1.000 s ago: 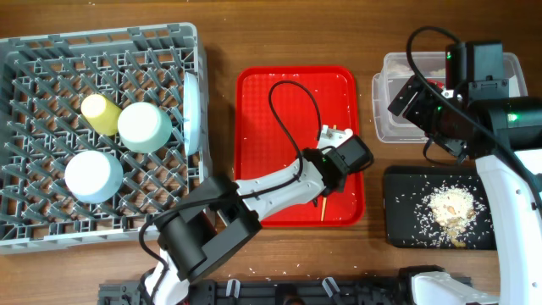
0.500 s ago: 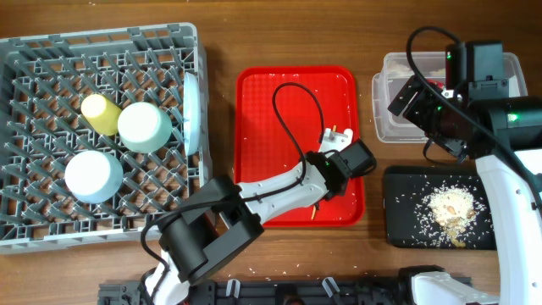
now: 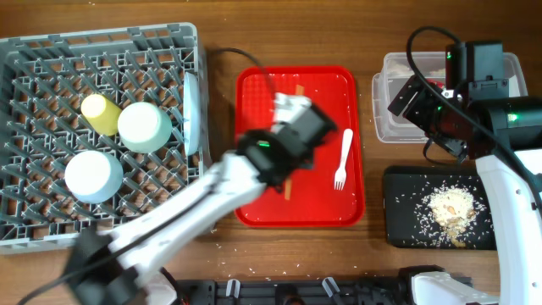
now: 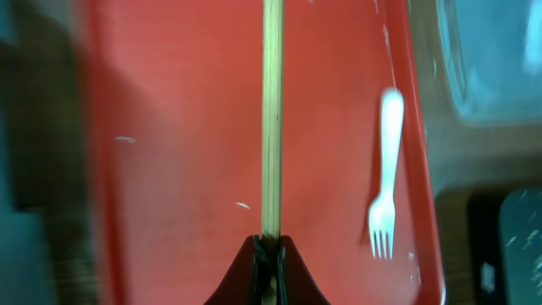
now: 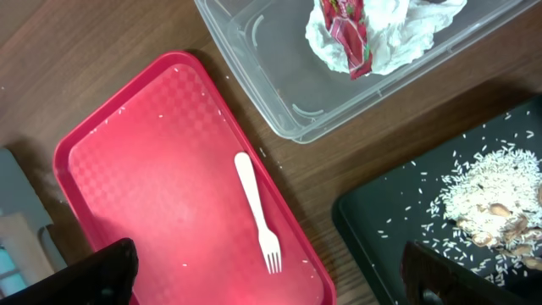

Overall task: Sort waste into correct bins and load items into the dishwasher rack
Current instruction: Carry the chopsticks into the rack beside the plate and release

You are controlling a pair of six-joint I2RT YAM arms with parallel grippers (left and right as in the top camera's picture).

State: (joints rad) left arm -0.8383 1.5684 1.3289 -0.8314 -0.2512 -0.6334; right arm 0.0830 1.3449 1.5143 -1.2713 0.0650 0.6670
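Observation:
My left gripper (image 3: 290, 169) (image 4: 270, 246) is shut on the thin wooden chopstick (image 3: 289, 185) (image 4: 271, 110) and holds it over the red tray (image 3: 254, 212); the arm is motion-blurred. The white fork (image 3: 341, 158) (image 4: 385, 169) (image 5: 257, 207) lies on the tray's right side. My right gripper (image 3: 402, 100) (image 5: 271, 280) is open and empty, above the clear tub (image 3: 508, 68) (image 5: 279, 93), which holds tissue (image 5: 398, 34) and the red wrapper (image 5: 345, 25). Rice scraps (image 3: 451, 206) (image 5: 500, 195) lie in the black tray (image 3: 406, 224). The grey rack (image 3: 51, 229) holds the plate (image 3: 193, 110), two bowls (image 3: 144, 127) (image 3: 93, 175) and the yellow cup (image 3: 99, 113).
Stray rice grains are scattered on the red tray, on the wood around the black tray and along the table's front edge. A black cable (image 3: 423, 42) loops over the right arm above the tub.
My left arm has swung from the tray's lower right toward its upper middle, carrying the chopstick. The fork is now uncovered. The right arm has not moved.

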